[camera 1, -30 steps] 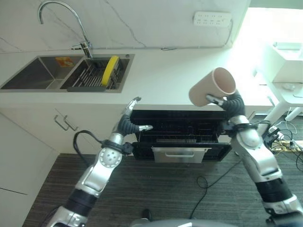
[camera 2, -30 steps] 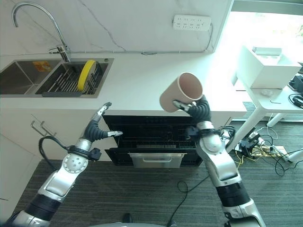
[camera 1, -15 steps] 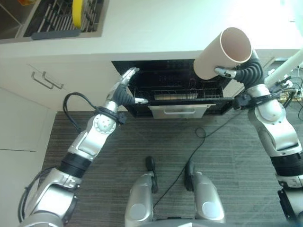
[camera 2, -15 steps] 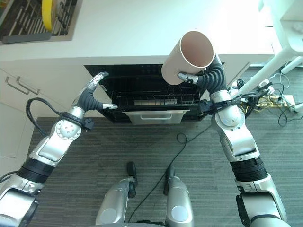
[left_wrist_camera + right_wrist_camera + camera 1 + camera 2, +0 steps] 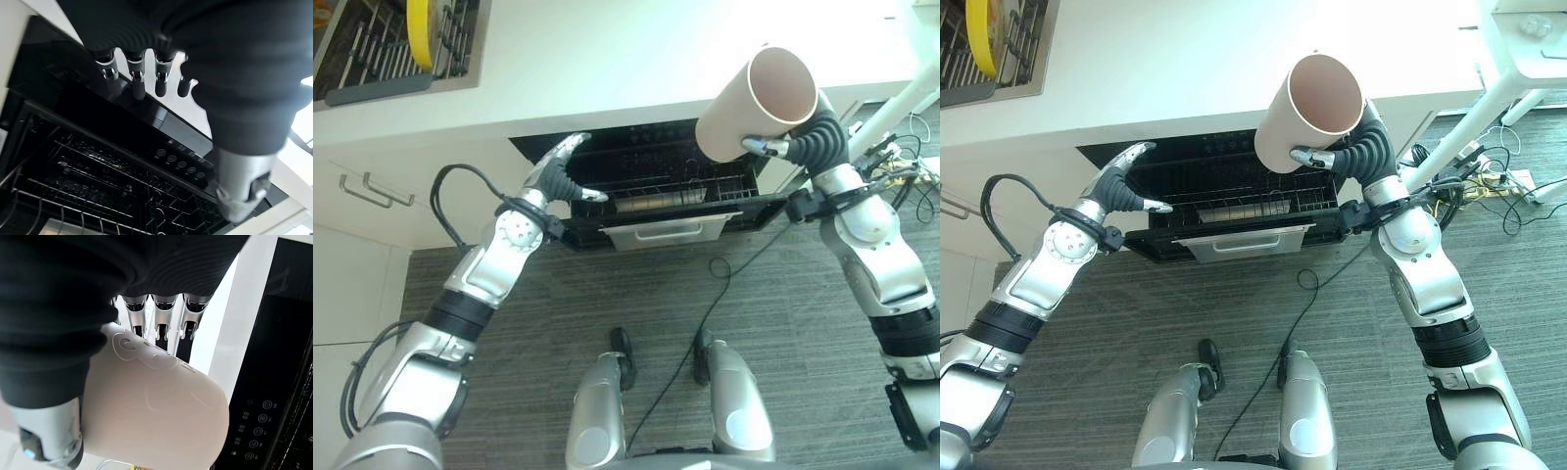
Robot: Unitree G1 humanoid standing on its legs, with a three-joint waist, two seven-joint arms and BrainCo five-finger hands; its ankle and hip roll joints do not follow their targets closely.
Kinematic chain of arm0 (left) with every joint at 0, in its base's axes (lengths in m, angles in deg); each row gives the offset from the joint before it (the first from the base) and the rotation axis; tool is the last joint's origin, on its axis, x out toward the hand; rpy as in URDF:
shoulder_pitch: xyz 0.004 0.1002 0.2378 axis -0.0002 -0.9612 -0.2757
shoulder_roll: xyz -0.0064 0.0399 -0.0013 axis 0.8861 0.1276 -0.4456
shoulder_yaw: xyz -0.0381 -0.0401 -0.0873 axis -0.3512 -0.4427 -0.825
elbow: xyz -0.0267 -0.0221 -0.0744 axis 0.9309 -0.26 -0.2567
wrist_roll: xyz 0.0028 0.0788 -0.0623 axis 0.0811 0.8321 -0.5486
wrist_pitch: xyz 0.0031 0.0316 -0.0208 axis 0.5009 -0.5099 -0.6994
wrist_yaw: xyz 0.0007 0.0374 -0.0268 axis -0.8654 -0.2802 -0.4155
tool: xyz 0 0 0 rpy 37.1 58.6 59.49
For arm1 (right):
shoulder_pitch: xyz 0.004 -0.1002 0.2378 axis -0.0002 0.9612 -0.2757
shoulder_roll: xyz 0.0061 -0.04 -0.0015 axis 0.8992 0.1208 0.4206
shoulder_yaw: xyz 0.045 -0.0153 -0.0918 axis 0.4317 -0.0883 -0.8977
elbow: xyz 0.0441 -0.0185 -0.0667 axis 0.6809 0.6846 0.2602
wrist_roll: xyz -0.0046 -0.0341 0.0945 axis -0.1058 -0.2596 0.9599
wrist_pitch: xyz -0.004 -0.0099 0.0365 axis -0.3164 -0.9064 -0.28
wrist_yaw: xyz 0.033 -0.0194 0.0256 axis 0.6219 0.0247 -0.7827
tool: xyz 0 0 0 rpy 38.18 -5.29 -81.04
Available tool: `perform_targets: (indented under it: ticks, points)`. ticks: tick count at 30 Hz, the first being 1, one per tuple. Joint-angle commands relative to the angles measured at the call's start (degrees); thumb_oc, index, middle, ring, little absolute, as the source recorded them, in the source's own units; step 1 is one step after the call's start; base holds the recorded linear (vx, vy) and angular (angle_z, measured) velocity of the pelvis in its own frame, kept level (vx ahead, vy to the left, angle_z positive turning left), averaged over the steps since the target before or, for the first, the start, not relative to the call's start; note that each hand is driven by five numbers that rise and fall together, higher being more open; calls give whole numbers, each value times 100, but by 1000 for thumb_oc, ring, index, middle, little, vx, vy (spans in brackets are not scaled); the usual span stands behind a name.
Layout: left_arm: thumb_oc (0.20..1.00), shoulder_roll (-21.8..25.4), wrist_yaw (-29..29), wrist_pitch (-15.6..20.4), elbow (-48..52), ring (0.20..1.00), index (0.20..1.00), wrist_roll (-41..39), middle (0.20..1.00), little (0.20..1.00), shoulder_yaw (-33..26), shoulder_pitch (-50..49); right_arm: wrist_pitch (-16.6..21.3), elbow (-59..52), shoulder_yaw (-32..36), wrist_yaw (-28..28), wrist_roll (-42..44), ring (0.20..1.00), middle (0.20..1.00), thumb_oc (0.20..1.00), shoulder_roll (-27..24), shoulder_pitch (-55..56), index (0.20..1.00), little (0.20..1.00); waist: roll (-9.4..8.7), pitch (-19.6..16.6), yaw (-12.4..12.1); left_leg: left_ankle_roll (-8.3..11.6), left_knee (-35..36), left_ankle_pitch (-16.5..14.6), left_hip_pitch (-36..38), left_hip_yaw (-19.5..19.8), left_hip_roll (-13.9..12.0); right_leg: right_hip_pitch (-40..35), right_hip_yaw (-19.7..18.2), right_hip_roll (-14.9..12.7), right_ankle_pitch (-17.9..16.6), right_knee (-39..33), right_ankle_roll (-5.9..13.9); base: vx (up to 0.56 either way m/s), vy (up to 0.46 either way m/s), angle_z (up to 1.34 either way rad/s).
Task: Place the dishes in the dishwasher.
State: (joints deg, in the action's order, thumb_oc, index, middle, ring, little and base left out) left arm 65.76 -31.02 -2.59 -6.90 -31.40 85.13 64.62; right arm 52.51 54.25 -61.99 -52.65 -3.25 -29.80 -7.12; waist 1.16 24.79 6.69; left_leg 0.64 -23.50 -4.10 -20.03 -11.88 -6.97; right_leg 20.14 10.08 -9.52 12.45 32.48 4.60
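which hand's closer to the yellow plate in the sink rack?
Left. The left hand is at the open dishwasher's left edge, below the yellow plate; the right hand holds the cup far right.

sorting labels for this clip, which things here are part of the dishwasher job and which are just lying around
Part of the job:
- cup, held in the right hand
- dishwasher, open with its rack pulled out
- left hand, open at the rack's left end
- yellow plate in the sink rack

Lying about:
- white side table
- floor cables
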Motion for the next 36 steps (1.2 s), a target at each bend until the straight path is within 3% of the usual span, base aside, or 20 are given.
perform_targets:
  ticks: [1,12,17,21,27,33,36]
  points:
    - [1000,152,38,-16,3,1000,1000,-34,1000,1000,48,254,262,-622,115,-46,19,200,200,200,-6,-388,200,200,-39,-374,28,451,-253,-412,340,114,-452,-133,-199,-234,-13,-54,236,0,0,0]
    - [1000,-415,127,-626,-1644,1000,1000,-451,1000,1000,617,819,97,-785,90,-366,43,200,200,200,157,-891,200,200,-87,-280,230,381,-519,-477,35,9,-553,326,-411,-237,-7,264,299,-18,17,-9]
    - [1000,-718,183,-423,-2449,1000,1000,-241,1000,1000,792,749,51,-1047,84,-488,129,200,200,200,197,-1003,200,200,-119,-196,336,410,-611,-511,-105,-20,-593,519,-544,-156,60,402,312,-6,4,-6]
    - [1000,-989,-104,-391,-2840,1000,1000,-530,1000,1000,698,880,-107,-1200,4,-590,60,200,200,200,326,-1056,200,200,-152,-106,416,443,-605,-484,-189,-69,-614,620,-623,-110,23,358,319,-21,31,-7]
    - [1000,-1261,707,-860,-3747,1000,1000,-605,1000,1000,766,1408,-307,-1286,16,-832,88,200,200,200,277,-1367,200,200,-162,-27,591,472,-547,-464,-249,-238,-647,725,-666,-69,-59,191,331,-68,43,-8]
    - [1000,-1603,2084,-1413,-4320,1000,1000,777,1000,1000,1230,942,-561,-1156,-40,-951,-377,200,200,200,3,-1383,200,200,-202,47,642,474,-573,-522,-288,-251,-642,735,-716,15,13,200,287,-14,9,-4]
    - [1000,-1666,2471,-1516,-4392,1000,1000,1076,1000,1000,1312,845,-670,-1068,-72,-934,-440,200,200,200,-94,-1463,200,200,-214,78,629,472,-561,-525,-283,-245,-636,728,-707,24,28,204,278,0,0,0]
